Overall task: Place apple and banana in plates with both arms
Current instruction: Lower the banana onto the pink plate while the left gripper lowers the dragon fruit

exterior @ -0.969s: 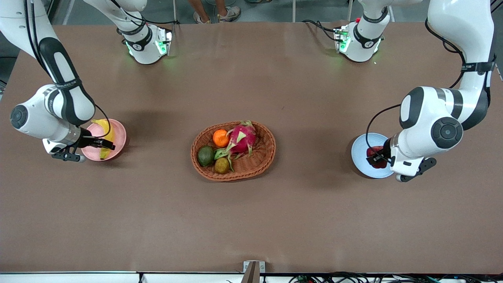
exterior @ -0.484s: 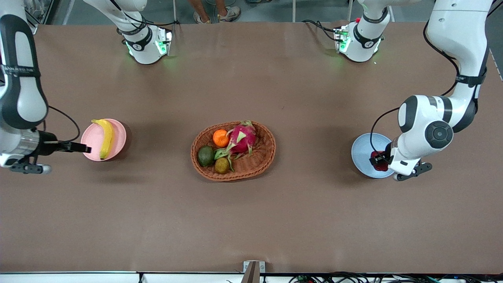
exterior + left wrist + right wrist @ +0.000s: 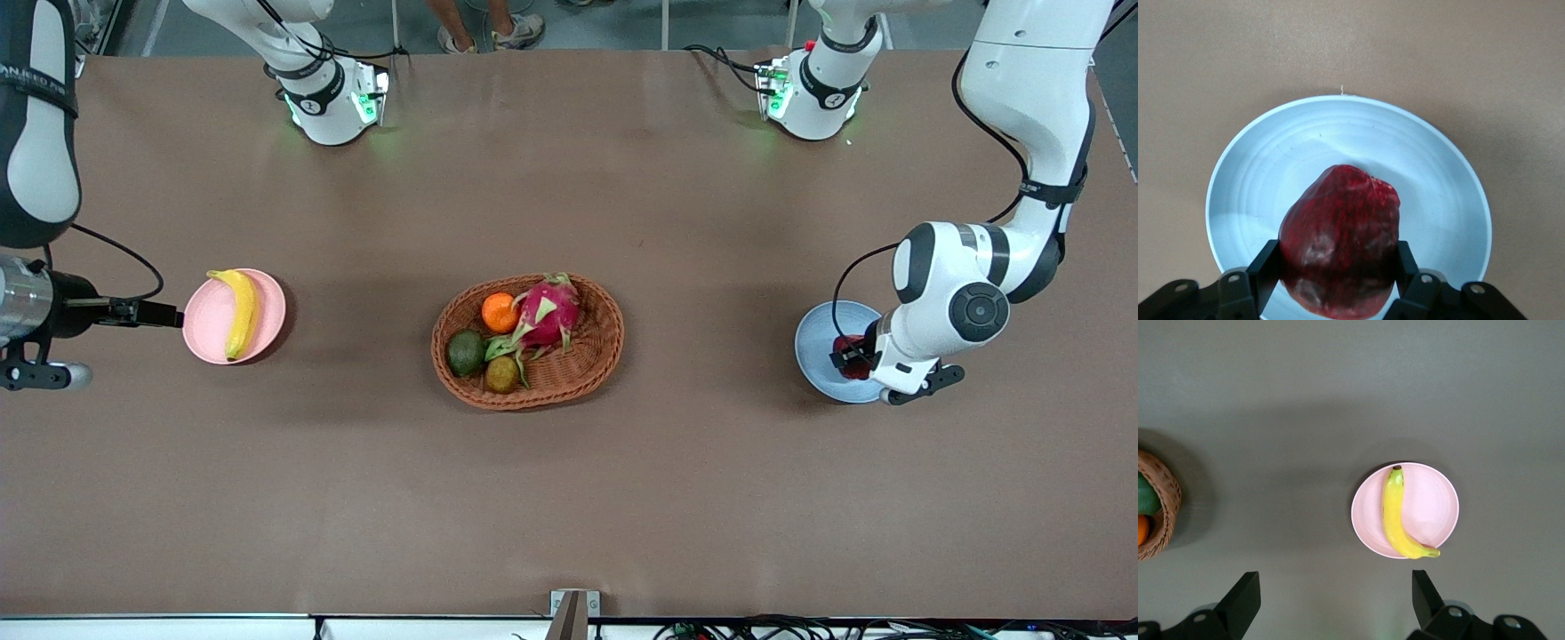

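We saw the apple (image 3: 1340, 240), dark red and lumpy, clamped between the two fingers (image 3: 1261, 267) of the left hand (image 3: 852, 356), directly over the light blue plate (image 3: 816, 348); whether the fruit touched the plate's surface, we could not tell; the left wrist view showed the fruit over the middle of the blue plate (image 3: 1265, 160), a black finger pressed against each of its sides. The banana (image 3: 237, 312) lay alone in the pale pink plate (image 3: 204, 327), its length running nearly rim to rim, one dark tip pointing toward the robots' bases and the other toward the front camera; the right wrist view showed the same banana (image 3: 1397, 517) resting on the pink plate (image 3: 1437, 503), free of any grip. The right hand (image 3: 160, 315) hung over the bare desk (image 3: 569, 498) just beside the pink plate, at the right arm's end, up in the air; its fingers (image 3: 1245, 599) stood wide apart with nothing between them. The two plates sat well apart, one toward each end of the desk; between them stood a brown wicker basket (image 3: 596, 360); in it we saw an orange (image 3: 500, 312), a pink dragon fruit (image 3: 548, 313) with green scales, a dark green fruit (image 3: 465, 352) and a smaller olive-brown fruit (image 3: 502, 373).
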{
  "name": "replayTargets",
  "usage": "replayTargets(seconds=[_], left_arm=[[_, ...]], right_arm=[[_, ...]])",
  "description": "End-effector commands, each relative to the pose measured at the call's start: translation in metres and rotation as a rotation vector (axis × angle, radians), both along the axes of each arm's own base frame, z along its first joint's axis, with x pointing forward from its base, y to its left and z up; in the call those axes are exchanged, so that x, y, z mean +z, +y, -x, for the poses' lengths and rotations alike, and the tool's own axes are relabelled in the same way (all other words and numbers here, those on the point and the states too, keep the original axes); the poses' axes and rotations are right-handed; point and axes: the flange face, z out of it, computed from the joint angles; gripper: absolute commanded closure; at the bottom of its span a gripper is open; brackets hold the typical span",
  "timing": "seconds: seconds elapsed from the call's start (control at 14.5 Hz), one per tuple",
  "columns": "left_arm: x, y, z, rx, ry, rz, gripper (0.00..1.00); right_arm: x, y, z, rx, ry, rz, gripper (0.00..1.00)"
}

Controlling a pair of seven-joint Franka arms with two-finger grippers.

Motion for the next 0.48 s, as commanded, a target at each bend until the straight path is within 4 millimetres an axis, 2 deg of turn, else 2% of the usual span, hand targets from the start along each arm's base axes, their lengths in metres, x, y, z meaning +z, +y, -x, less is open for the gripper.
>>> replayTargets(seconds=[0.0,0.14,0.28,0.42], left_arm=[[0.006,0.002,0.002,-0.023,-0.017,-0.009,0.55],[0.017,0.004,-0.002,-0.019,-0.036,-0.009,0.09],[0.043,0.003,-0.007,-0.012,-0.068,-0.013,0.00],[0.078,0.003,-0.015,-0.016,-0.067,-0.022,0.00]], right_arm=[[0.012,0.005,-0.004,0.018,0.000,0.060,0.00],[0.017,0.005,-0.006,0.018,-0.017,0.063,0.00],[0.026,0.006,-0.007,0.020,-0.034,0.060,0.00],[0.025,0.005,-0.008,0.013,-0.036,0.045,0.00]])
